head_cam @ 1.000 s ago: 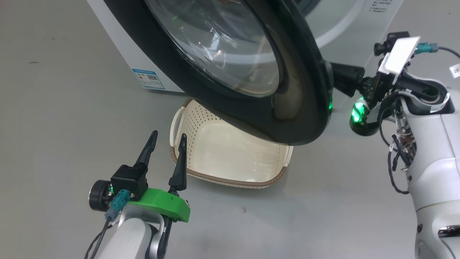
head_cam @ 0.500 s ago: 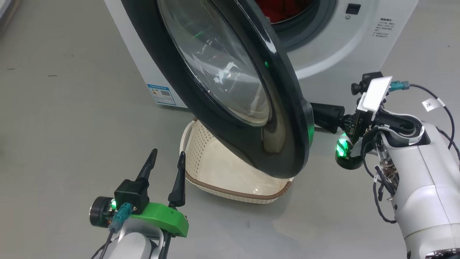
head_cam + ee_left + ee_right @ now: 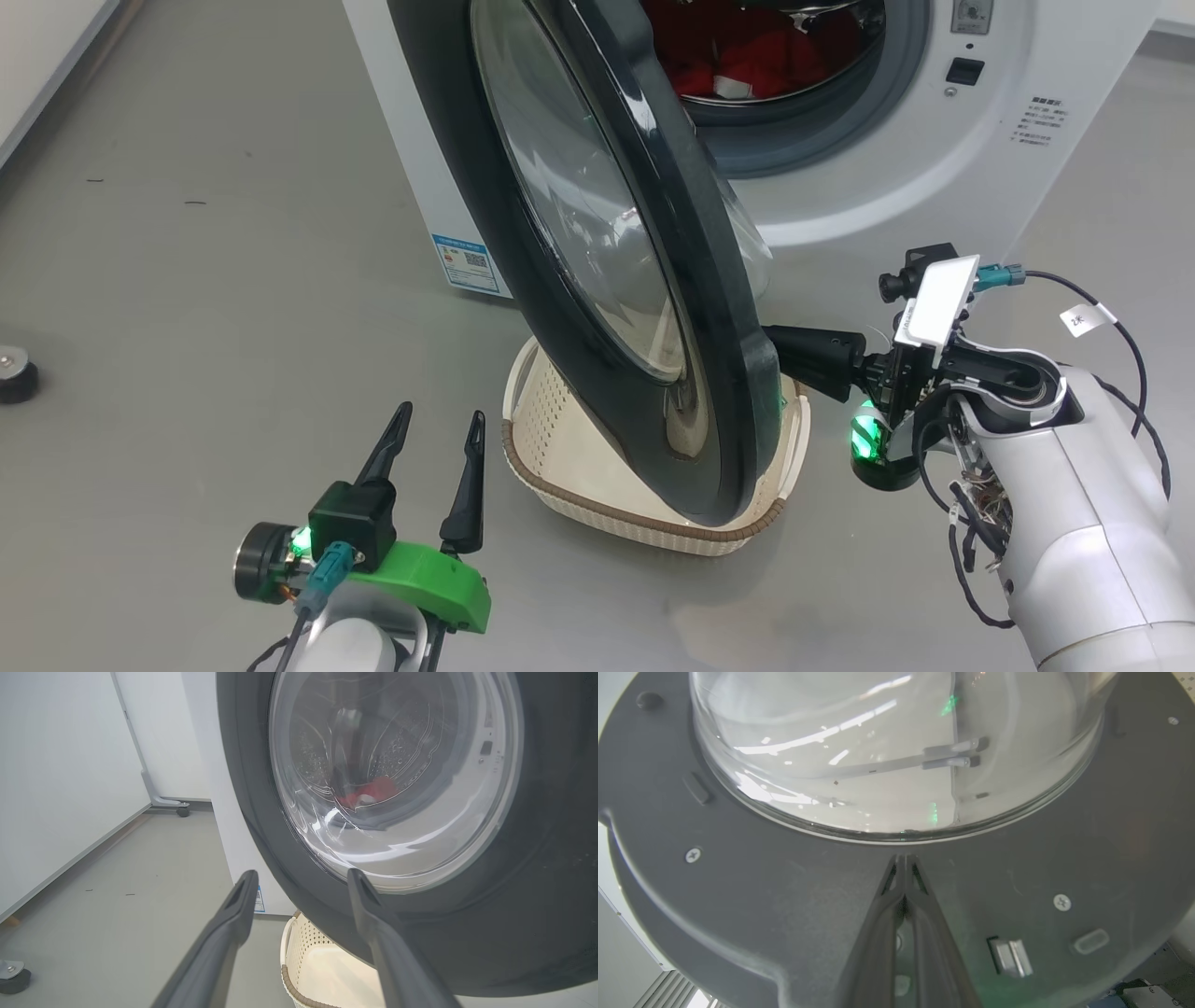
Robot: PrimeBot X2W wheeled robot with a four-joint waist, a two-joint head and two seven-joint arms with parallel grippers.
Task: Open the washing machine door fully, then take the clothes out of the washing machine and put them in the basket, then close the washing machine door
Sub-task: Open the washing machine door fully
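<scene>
The washing machine door point(image 3: 597, 252), black-rimmed with a glass bowl, stands part-way open and almost edge-on in the head view, hanging over the basket point(image 3: 644, 527). My right gripper point(image 3: 903, 858) is shut on nothing, its tips pressed against the door's grey inner face point(image 3: 784, 896) just below the glass bowl; its fingers point(image 3: 812, 359) reach behind the rim. Red clothes point(image 3: 747, 47) lie in the drum of the washing machine point(image 3: 934, 177), also seen through the glass as clothes point(image 3: 369, 794). My left gripper point(image 3: 439, 425) is open at the lower left, apart from the basket point(image 3: 299, 952).
A blue sticker point(image 3: 464, 264) marks the washer's lower left corner. A black caster point(image 3: 17, 373) sits on the grey floor far left. In the left wrist view a white panel on a wheeled foot point(image 3: 183, 810) stands by the wall.
The head camera has shifted, bringing the drum and red clothes into view. The door has swung wider with my shut right gripper against its inner side. The left gripper stays open.
</scene>
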